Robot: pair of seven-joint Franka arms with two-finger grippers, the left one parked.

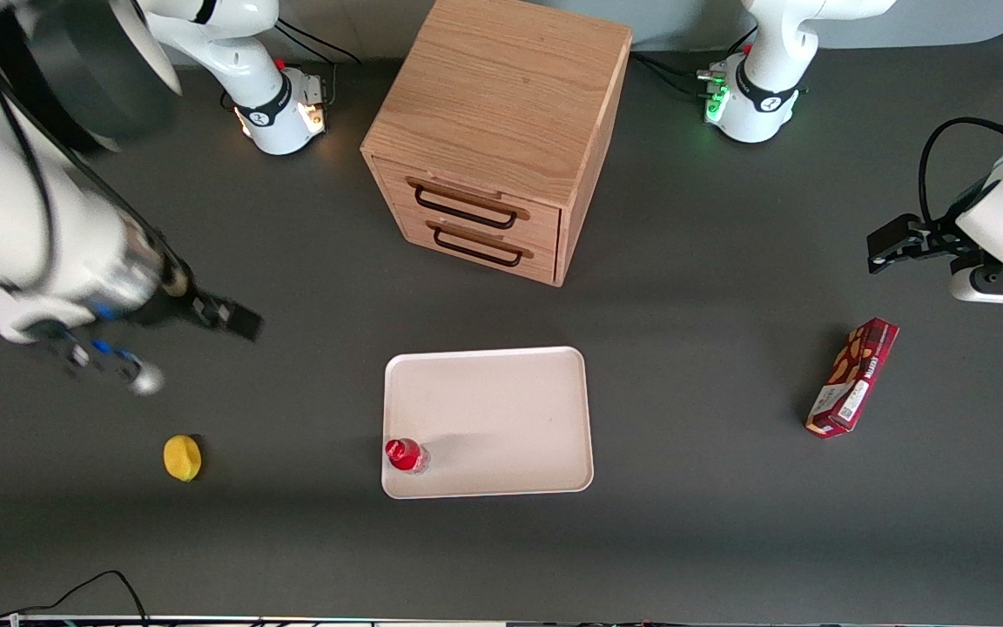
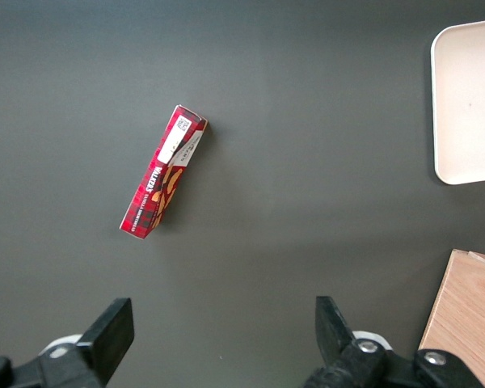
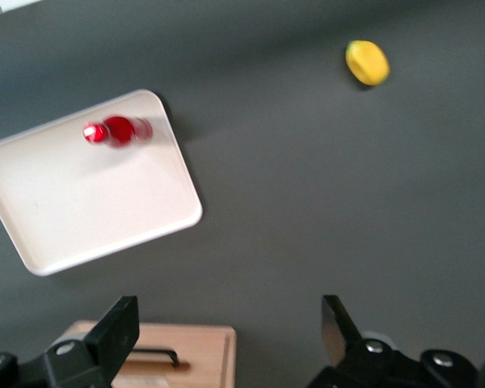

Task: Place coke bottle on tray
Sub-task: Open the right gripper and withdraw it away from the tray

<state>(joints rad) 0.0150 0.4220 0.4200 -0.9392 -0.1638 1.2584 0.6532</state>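
Note:
The coke bottle is small and red with a red cap. It stands upright on the tray, in the corner nearest the front camera toward the working arm's end. The tray is large, flat and cream-pink with a low rim. My right gripper hangs above the bare table, well away from the tray toward the working arm's end and farther from the front camera than the bottle. Its fingers are wide open and empty. The right wrist view shows the gripper, the bottle and the tray.
A wooden drawer cabinet stands farther from the front camera than the tray. A yellow fruit-like object lies on the table below my arm. A dark red snack box lies toward the parked arm's end.

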